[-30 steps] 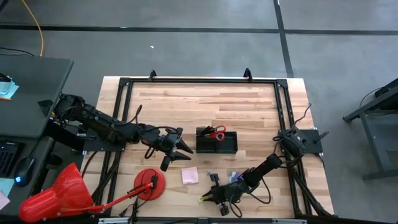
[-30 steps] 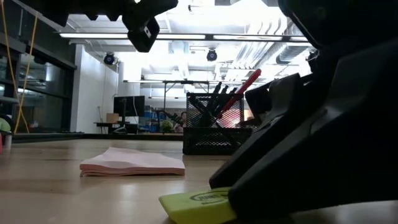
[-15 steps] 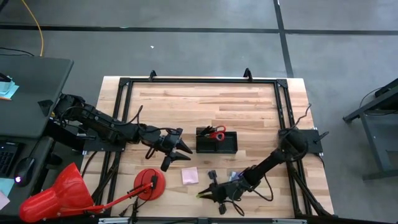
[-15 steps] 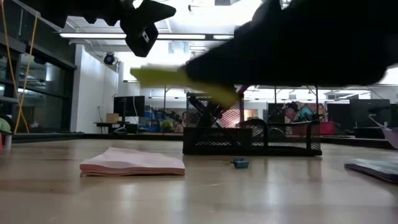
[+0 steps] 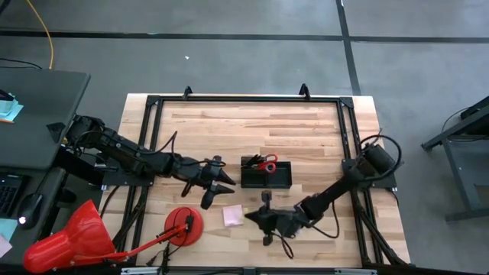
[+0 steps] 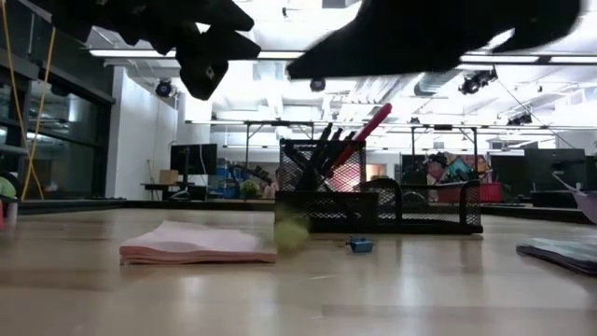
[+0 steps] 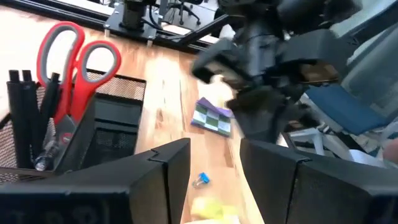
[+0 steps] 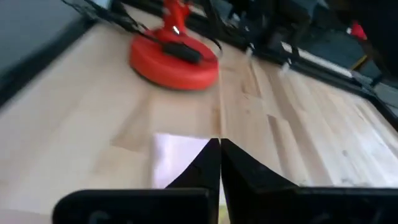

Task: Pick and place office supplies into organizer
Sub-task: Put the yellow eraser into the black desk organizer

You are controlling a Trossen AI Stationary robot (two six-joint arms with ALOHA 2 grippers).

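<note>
The black mesh organizer (image 5: 266, 174) stands mid-table with red-handled scissors (image 7: 74, 62) and dark pens (image 7: 22, 118) upright in it. A pink sticky pad (image 5: 233, 216) lies flat on the table near it. My right gripper (image 5: 250, 217) hovers shut beside the pad, nothing between its fingers (image 8: 219, 158). A small yellow piece (image 6: 291, 233) shows blurred, low at the table below it; it also shows in the left wrist view (image 7: 214, 210). My left gripper (image 5: 226, 186) hangs open left of the organizer, holding nothing (image 7: 214, 155). A purple pad (image 7: 211, 117) lies under the right arm.
A tiny blue clip (image 6: 360, 245) lies in front of the organizer. A red disc with a stick (image 5: 183, 225) and a big red cone (image 5: 72, 237) sit at the near left. Black frame rails (image 5: 244, 99) run round the table. Bare wood lies beyond the organizer.
My right gripper has risen from the table's near edge and gone toward the organizer, carrying the yellow piece up with it. The piece has since left the fingers and dropped to table height. My left gripper has tipped slightly and sunk a little.
</note>
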